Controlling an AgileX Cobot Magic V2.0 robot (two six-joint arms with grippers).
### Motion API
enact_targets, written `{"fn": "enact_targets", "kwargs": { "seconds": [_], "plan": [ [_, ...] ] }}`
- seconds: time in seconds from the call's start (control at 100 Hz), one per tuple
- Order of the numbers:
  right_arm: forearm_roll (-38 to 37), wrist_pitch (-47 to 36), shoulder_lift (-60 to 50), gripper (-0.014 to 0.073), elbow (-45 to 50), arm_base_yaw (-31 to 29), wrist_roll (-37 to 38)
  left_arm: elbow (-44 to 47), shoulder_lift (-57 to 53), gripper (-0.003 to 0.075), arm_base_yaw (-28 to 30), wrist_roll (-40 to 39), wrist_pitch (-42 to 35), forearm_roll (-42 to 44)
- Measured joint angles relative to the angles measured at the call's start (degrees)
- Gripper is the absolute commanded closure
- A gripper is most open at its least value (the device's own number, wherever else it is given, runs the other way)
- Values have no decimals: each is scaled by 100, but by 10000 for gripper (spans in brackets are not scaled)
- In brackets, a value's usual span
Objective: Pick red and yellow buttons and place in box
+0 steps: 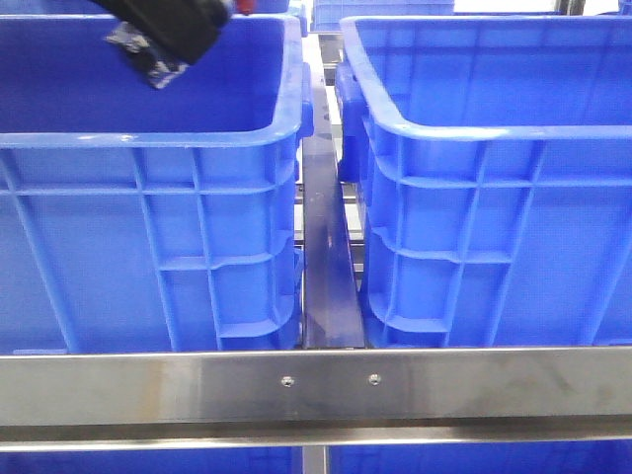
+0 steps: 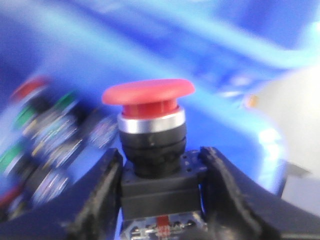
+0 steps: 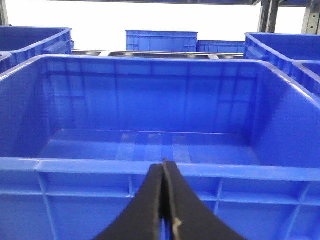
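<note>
My left gripper [image 2: 160, 167] is shut on the black body of the red button [image 2: 148, 93], whose domed red cap and silver collar stand above the fingers [image 2: 102, 185]. In the front view the left arm [image 1: 163, 35] hangs over the left crate [image 1: 148, 138], with a bit of the red button [image 1: 243, 5] at the top edge. My right gripper [image 3: 163, 169] is shut and empty, just outside the near rim of the box [image 3: 150, 167], a blue crate with faint panel lines inside. The box is the right crate [image 1: 494, 128] in the front view. I cannot make out the yellow button.
The left wrist view is blurred by motion. Several other push buttons [image 2: 45, 130], red and green, lie in the crate behind the held one. A steel rail [image 1: 316, 385] runs across the front, and a dark bar [image 1: 324, 257] sits between the two crates. More blue crates [image 3: 160, 40] stand behind.
</note>
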Motion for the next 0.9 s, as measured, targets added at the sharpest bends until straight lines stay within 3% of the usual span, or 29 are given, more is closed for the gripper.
{"fn": "enact_targets", "kwargs": {
  "seconds": [0.38,0.74,0.81,0.9],
  "plan": [
    [0,332,17,659,-461,0,0,0,0,598,-784,373,36,-69],
    [775,2026,1613,650,-2316,0,31,0,161,598,-1428,377,-197,-82],
    [992,2369,1992,585,-2689,45,40,0,161,598,-1441,377,-212,-82],
    [1404,2763,2475,387,-3153,213,40,0,161,598,-1441,377,-222,-82]
  ]
}}
